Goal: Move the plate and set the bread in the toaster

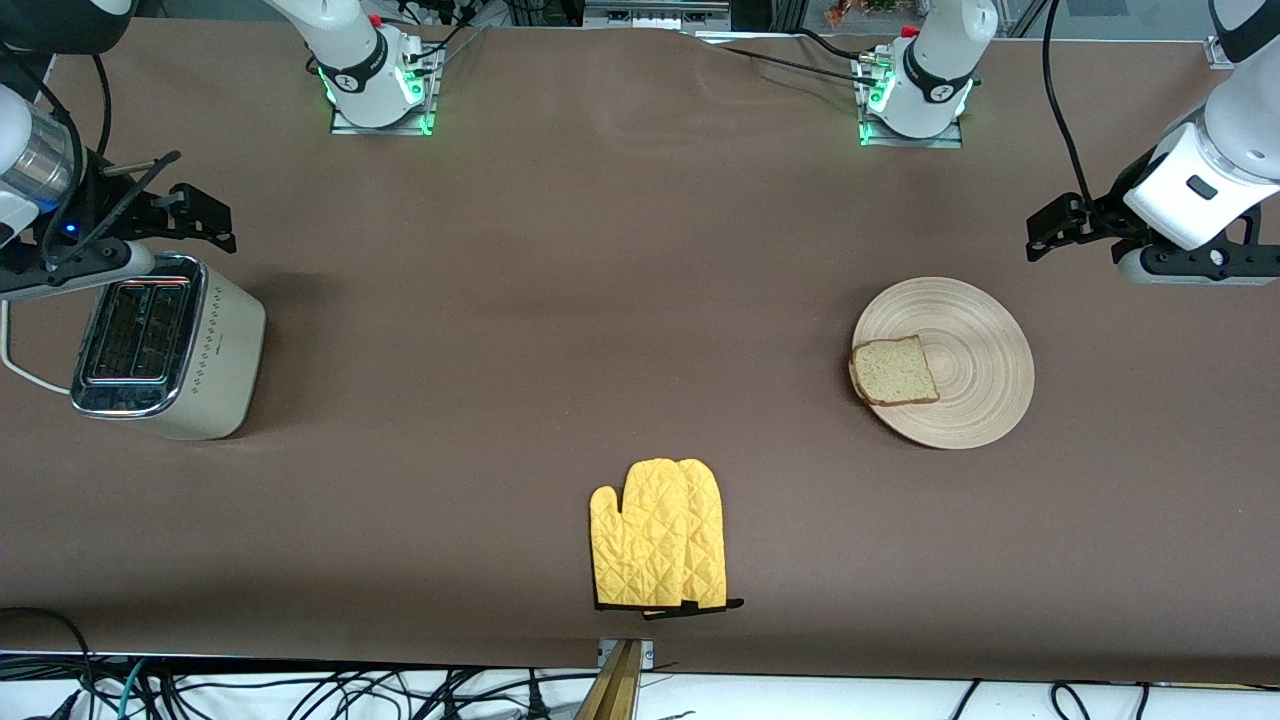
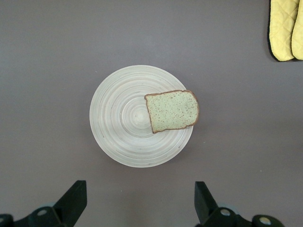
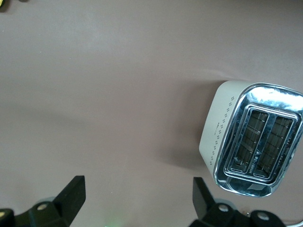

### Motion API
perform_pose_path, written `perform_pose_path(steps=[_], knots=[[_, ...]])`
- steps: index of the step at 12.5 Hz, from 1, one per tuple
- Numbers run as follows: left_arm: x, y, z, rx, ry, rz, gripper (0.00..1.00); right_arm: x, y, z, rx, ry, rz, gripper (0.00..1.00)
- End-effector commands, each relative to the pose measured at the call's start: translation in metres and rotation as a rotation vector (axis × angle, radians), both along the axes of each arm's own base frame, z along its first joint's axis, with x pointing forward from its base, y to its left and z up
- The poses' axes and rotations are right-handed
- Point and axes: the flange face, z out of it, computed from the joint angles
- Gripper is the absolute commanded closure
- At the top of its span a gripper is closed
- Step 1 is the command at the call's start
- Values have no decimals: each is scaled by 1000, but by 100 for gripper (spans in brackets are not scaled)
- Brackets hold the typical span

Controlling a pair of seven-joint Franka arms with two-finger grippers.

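Note:
The pale wooden plate (image 1: 975, 360) lies on the brown table toward the left arm's end. The bread slice (image 1: 893, 371) lies flat on the plate, at its rim on the side toward the right arm's end. Both also show in the left wrist view, the plate (image 2: 123, 118) and the bread (image 2: 172, 110). My left gripper (image 1: 1048, 235) is open and empty in the air, over bare table beside the plate (image 2: 140, 194). The cream toaster (image 1: 215, 340) stands at the right arm's end, slots empty (image 3: 251, 139). My right gripper (image 1: 205, 215) is open and empty, over the table beside the toaster (image 3: 138, 191).
A yellow oven mitt (image 1: 660, 535) lies flat in the middle of the table, nearer to the front camera than the plate and toaster; its edge shows in the left wrist view (image 2: 284, 28). The toaster's white cord (image 1: 20, 370) runs off the table's end.

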Motion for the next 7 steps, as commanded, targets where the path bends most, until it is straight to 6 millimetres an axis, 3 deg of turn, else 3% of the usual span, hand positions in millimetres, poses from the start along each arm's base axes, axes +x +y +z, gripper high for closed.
perform_pose_path(steps=[1, 7], knots=[[-2, 0, 8, 23, -1, 6, 0, -1, 1, 6, 13, -11, 5, 0], [-1, 2, 8, 24, 0, 6, 0, -2, 1, 7, 12, -12, 6, 0]])
